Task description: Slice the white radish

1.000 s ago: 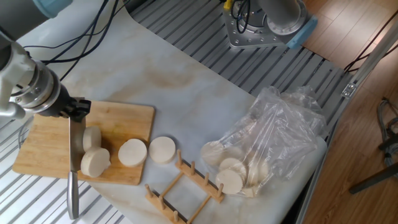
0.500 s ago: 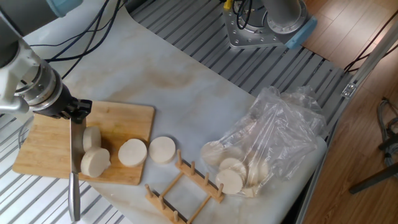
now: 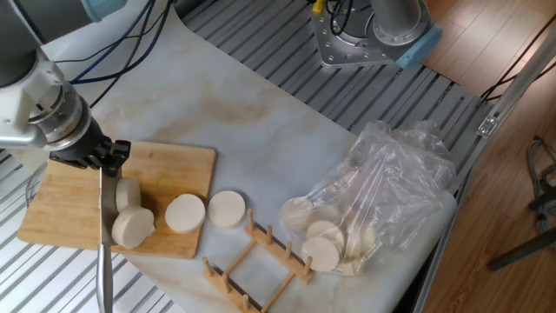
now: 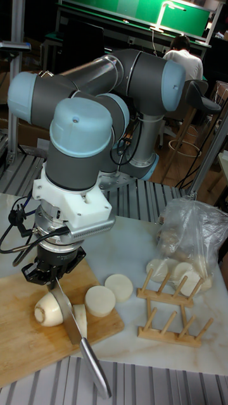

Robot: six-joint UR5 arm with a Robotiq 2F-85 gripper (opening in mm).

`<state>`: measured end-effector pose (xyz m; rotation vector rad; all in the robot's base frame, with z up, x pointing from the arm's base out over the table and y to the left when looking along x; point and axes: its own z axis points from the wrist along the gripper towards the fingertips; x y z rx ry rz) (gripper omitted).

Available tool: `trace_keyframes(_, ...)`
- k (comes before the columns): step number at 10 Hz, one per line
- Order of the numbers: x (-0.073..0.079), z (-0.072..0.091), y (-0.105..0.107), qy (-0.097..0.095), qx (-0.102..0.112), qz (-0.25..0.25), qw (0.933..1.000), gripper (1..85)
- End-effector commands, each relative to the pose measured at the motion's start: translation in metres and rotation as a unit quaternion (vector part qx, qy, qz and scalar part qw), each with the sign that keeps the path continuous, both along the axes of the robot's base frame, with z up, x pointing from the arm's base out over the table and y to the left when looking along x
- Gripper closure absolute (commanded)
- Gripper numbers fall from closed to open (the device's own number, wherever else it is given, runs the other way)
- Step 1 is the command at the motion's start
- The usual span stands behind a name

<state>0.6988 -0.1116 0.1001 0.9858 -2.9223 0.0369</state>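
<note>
Even, bright overhead light falls on my table (image 3: 261, 113), with soft faint shadows and mild glare on the plastic bag (image 3: 391, 191), while my tall view's background is dim and slightly soft.

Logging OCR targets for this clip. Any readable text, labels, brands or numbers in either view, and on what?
None readable in either view.
Gripper: dark, no visible marking.
Knife: plain blade, no brand visible.
Cutting board: bare wood.
Clear plastic bag: no print visible.
Wooden rack: unmarked.
White radish: none.
Green board in the background: too blurred to tell.
</note>
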Motion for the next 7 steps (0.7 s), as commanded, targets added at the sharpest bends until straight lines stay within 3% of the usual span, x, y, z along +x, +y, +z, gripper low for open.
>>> trace_keyframes(1,-0.009,-0.004,-0.005,-0.005,0.004,-0.003,1.0,84.3)
trace_keyframes(3,-0.008,-0.001,-0.005,-0.014,0.008,-0.004,0.9999,84.3)
trace_keyframes(7,0.006,-0.007,0.01,-0.05,0.027,-0.011,0.9983,84.3)
